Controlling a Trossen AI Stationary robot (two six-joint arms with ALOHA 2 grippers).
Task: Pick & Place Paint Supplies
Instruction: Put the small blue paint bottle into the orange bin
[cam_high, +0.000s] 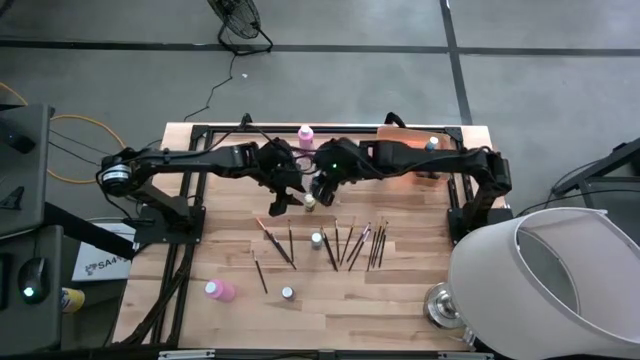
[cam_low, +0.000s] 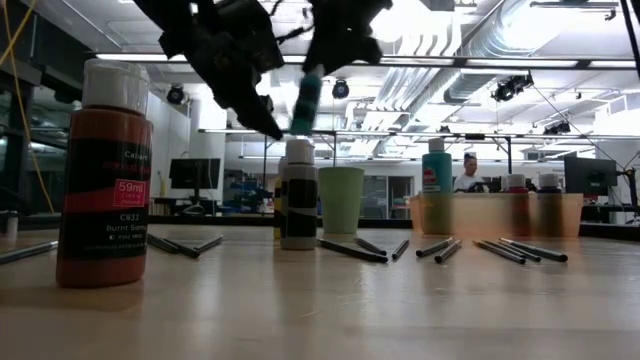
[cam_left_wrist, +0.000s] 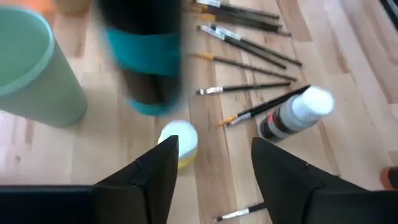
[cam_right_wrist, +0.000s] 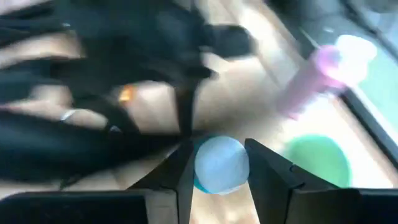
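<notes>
Low view: the right gripper (cam_low: 306, 100) lifts a slim teal bottle (cam_low: 308, 95) above the wooden table's (cam_low: 400, 310) middle, fingers clamped on it. Left gripper (cam_left_wrist: 211, 162) beside it, dark fingers apart, empty, above a pale-capped bottle (cam_left_wrist: 179, 142).

Teal bottle (cam_low: 307, 100) aloft, brushes (cam_high: 350, 243) flat.
</notes>
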